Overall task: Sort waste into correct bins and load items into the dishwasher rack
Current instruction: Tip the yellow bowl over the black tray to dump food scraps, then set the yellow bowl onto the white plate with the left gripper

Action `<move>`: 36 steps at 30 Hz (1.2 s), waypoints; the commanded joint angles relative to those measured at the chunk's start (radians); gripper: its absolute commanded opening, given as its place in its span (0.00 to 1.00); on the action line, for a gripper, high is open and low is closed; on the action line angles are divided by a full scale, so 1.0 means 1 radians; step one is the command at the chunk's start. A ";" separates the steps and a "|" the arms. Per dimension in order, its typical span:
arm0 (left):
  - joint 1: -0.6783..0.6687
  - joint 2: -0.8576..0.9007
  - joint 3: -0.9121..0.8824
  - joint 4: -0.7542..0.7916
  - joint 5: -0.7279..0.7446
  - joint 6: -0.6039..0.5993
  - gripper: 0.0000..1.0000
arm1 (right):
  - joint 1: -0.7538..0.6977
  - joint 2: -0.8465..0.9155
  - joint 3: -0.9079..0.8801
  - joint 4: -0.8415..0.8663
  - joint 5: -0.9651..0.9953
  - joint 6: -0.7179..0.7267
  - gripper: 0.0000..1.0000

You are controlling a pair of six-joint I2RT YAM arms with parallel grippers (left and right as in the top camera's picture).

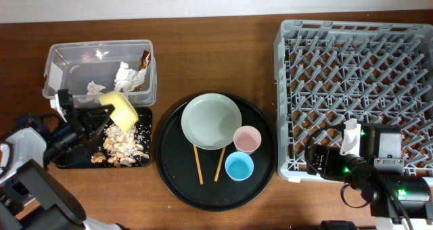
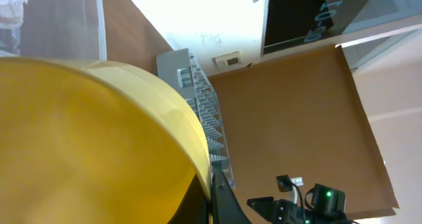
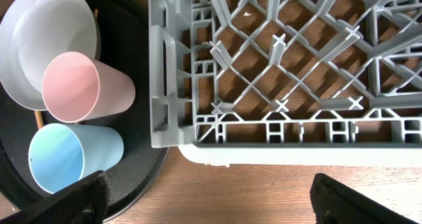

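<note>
My left gripper point(image 1: 107, 113) is shut on the rim of the small yellow bowl point(image 1: 124, 110), which is tipped on its side over the flat black tray point(image 1: 61, 164); the bowl fills the left wrist view point(image 2: 92, 145). Brownish food scraps point(image 1: 123, 143) lie on that tray. The clear tub point(image 1: 61, 57) behind it holds white tissues point(image 1: 124, 76) and a dark wrapper point(image 1: 144, 57). The grey-green plate point(image 1: 211, 120), pink cup point(image 1: 247, 139) and light blue cup point(image 1: 239, 166) sit on the round black tray point(image 1: 179, 182). My right gripper point(image 3: 208, 197) is open and empty by the grey dishwasher rack point(image 1: 352, 88).
Two wooden chopsticks point(image 1: 198, 164) lie on the round tray below the plate. The rack's front left corner point(image 3: 165, 118) is just ahead of the right gripper, with the two cups point(image 3: 72, 85) to its left. Bare wood lies between the trays.
</note>
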State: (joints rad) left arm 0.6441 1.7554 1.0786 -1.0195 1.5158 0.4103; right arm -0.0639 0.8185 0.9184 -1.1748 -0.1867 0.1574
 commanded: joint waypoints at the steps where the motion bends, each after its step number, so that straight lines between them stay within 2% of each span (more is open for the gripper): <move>1: 0.005 0.001 0.002 -0.004 0.021 0.025 0.00 | 0.005 -0.004 0.015 0.000 -0.012 0.005 0.98; 4: -0.004 -0.002 0.003 -0.007 -0.015 0.025 0.00 | 0.005 -0.004 0.015 0.000 -0.012 0.005 0.98; 8: -0.132 -0.049 0.029 -0.010 -0.247 -0.024 0.00 | 0.005 -0.004 0.015 0.001 -0.012 0.005 0.98; 11: -0.321 -0.081 0.163 -0.010 -0.526 -0.164 0.00 | 0.005 -0.004 0.015 0.000 -0.012 0.005 0.98; 14: -0.507 -0.087 0.283 0.000 -0.704 -0.229 0.00 | 0.005 -0.004 0.015 0.001 -0.012 0.005 0.98; 15: -0.640 -0.087 0.309 0.057 -0.854 -0.287 0.00 | 0.005 -0.004 0.015 0.000 -0.012 0.005 0.98; 20: -0.993 -0.043 0.308 0.188 -1.174 -0.356 0.00 | 0.005 -0.004 0.015 0.000 -0.012 0.005 0.98; 23: -1.111 0.032 0.308 0.201 -1.279 -0.359 0.00 | 0.005 -0.004 0.015 0.000 -0.012 0.005 0.98; 25: -1.147 0.087 0.308 0.208 -1.280 -0.382 0.01 | 0.005 -0.004 0.015 0.000 -0.012 0.005 0.98; 26: -1.156 0.099 0.308 0.209 -1.280 -0.381 0.05 | 0.005 -0.004 0.015 0.000 -0.012 0.005 0.98; 27: -1.159 0.103 0.308 0.216 -1.280 -0.381 0.13 | 0.005 -0.004 0.015 0.000 -0.012 0.005 0.99; 28: -1.159 0.101 0.308 0.221 -1.281 -0.381 0.27 | 0.005 -0.004 0.015 0.000 -0.012 0.005 0.98; 29: -1.159 0.100 0.314 0.221 -1.280 -0.381 0.31 | 0.005 -0.004 0.015 0.000 -0.012 0.005 0.98; 30: -1.159 0.096 0.331 0.209 -1.279 -0.381 0.45 | 0.005 -0.004 0.015 0.000 -0.012 0.005 0.98; 31: -1.159 0.089 0.352 0.189 -1.273 -0.382 0.52 | 0.005 -0.004 0.015 0.000 -0.012 0.005 0.98; 36: -1.173 0.047 0.413 0.146 -1.111 -0.381 0.54 | 0.005 -0.004 0.015 0.000 -0.012 0.005 0.98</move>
State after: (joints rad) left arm -0.5125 1.8465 1.4700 -0.8707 0.2981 0.0257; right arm -0.0639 0.8185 0.9184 -1.1748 -0.1867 0.1577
